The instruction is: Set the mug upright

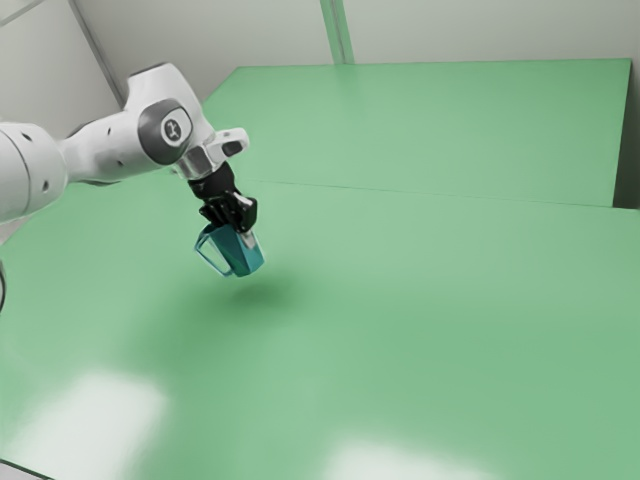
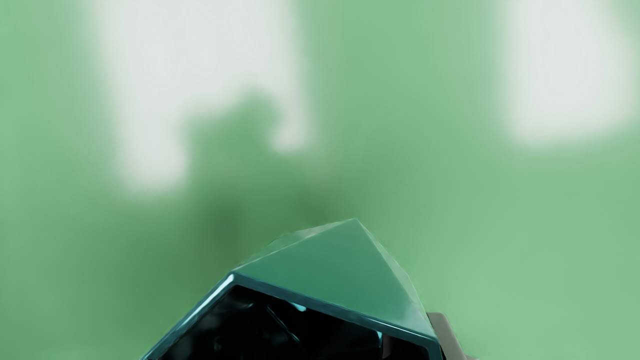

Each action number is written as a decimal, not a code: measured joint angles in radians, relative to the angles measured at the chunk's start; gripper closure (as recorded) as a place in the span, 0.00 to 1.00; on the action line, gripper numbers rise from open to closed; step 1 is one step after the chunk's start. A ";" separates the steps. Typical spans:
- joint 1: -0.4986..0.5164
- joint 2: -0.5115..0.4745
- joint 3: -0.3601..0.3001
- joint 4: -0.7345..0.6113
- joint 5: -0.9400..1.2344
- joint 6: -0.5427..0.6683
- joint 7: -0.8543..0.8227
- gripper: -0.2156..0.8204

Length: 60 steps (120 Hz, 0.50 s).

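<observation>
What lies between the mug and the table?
Just air, as the exterior view shows: the mug hangs above the table, a soft shadow beneath it.

Arm (image 1: 100, 150) is white, smooth, rounded, with small dark dots (image 1: 45, 187). Joint cap (image 1: 150, 137) is dark grey, bearing a round black-and-white logo (image 1: 173, 130). Gripper (image 1: 237, 226) is glossy black, knobbly; fingertip (image 2: 446, 334) grey, blunt-cornered.
</observation>
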 joint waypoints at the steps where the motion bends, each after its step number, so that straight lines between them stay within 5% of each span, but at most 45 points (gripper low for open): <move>1: -0.002 -0.009 -0.001 -0.012 0.009 0.005 -0.004 0.96; 29: -0.032 -0.179 -0.035 -0.238 0.210 0.141 -0.153 0.96; 60: -0.068 -0.199 -0.056 -0.306 0.303 0.256 -0.337 0.96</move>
